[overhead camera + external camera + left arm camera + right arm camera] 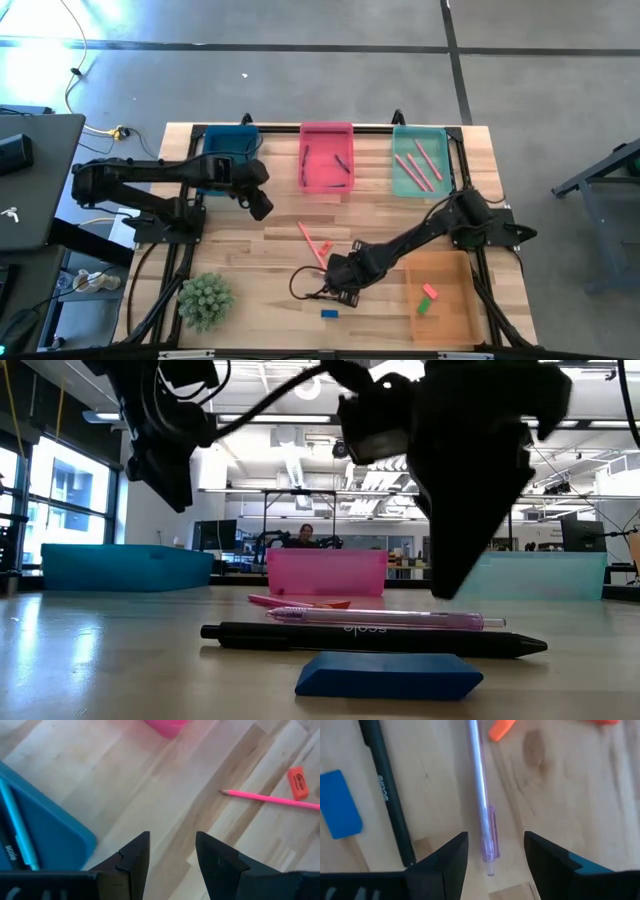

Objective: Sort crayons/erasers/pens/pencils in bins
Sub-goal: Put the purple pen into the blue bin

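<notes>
Bins [434, 300], four, erasers, four, both tools open, right tool [492, 851] above purple pen [481, 795]

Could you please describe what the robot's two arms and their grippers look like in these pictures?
Both arms are dark, nearly black, jointed links with thin black cables looping alongside. The left gripper and the right gripper each end in two matte black fingers, wedge-shaped, tapering to blunt tips with stepped inner edges. A blue patch is visible on a right gripper finger.
</notes>
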You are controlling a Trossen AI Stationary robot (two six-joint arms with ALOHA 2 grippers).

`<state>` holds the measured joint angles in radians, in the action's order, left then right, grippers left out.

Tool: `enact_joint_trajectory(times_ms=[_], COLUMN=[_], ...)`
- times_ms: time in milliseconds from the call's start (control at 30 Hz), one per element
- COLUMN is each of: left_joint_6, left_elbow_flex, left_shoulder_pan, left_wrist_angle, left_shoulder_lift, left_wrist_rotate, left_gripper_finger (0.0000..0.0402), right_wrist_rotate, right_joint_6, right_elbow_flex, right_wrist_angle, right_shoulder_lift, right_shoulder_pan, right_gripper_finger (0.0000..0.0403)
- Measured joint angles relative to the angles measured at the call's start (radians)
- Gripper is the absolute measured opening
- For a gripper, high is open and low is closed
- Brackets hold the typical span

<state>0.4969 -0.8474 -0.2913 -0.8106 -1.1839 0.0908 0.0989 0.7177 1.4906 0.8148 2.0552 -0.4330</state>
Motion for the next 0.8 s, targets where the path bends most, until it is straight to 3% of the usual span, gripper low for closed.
enact_joint_trajectory(times_ms=[333,800], left_joint_6=[0.05,0.051], left_elbow_flex=[0.0,0.0], left_shoulder_pan=[0.085,0.136], left_wrist_angle=[0.0,0.0], left_shoulder_lift=[0.0,0.0], left_wrist_rotate=[0.001,0.0], left_gripper_finger=[0.0149,0.0149], right_wrist_rotate=[-0.001,-0.022], right_joint_6=[0.049,0.069], right_elbow_flex=[0.002,0.004], right_wrist_angle=[-0.001,-0.003], right_shoulder_lift=[0.057,0.094], right_shoulder_pan=[-0.007,-0.006], right_gripper_finger=[0.0173,0.0065])
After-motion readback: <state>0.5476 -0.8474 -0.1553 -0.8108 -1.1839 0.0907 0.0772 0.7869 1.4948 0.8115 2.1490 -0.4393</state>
